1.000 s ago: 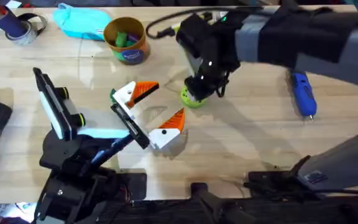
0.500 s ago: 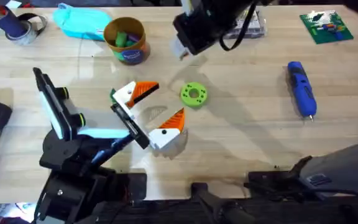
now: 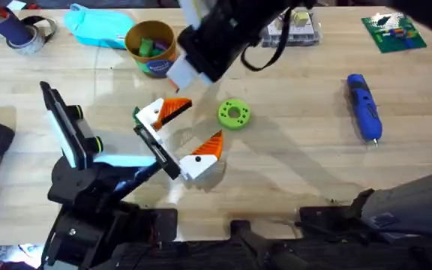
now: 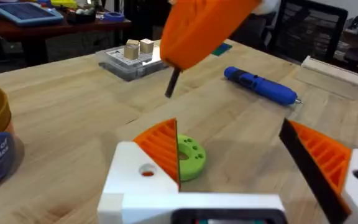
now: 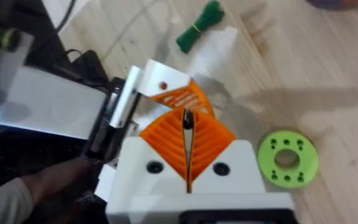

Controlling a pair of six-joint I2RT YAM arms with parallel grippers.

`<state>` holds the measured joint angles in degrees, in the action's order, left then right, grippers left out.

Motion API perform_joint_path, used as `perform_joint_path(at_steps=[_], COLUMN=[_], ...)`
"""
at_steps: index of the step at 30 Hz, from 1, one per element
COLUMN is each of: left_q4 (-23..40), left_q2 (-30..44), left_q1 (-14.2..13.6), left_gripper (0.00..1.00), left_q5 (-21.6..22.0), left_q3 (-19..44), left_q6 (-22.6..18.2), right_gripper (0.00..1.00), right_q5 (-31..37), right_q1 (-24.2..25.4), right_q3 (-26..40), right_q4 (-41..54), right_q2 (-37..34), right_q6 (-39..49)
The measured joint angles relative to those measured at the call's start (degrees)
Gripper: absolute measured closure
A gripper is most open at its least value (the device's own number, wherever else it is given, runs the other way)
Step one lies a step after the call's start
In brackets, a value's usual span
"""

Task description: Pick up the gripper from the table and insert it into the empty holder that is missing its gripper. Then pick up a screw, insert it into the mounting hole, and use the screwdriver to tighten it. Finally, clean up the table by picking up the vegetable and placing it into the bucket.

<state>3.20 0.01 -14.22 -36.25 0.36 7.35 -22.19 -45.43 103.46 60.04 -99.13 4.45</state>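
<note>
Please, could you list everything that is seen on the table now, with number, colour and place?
cup: one, yellow with blue label, far side, left of middle
bag: one, light blue, left of the cup
tape roll: one, grey, far left corner
disc: one, green, table middle
screwdriver: one, blue, right side
board: one, green, far right corner
tray: one, clear, far edge, small blocks inside
pin: one, dark, held in the right hand
left hand: white and orange, open, facing the disc
right hand: white and orange, shut, raised between cup and disc
</note>
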Motion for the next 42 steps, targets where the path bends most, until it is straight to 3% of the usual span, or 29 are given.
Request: perform_joint_path(at_steps=[14,42], left_q4=[0.0,0.0], left_q2=[0.0,0.0], left_q1=[0.0,0.0], left_gripper=[0.008,0.008], left_q5=[0.0,0.2], left_q3=[0.0,0.0], left_q6=[0.0,0.6], right_gripper=[0.995,0.995], right_q5=[-1.0,-0.7], right_q1=[-5.7,-5.9], right_q3=[0.0,0.0], right_q4=[-4.7,-4.2], right_q2=[-2.9,-5.1], right_q6=[0.8,1.9])
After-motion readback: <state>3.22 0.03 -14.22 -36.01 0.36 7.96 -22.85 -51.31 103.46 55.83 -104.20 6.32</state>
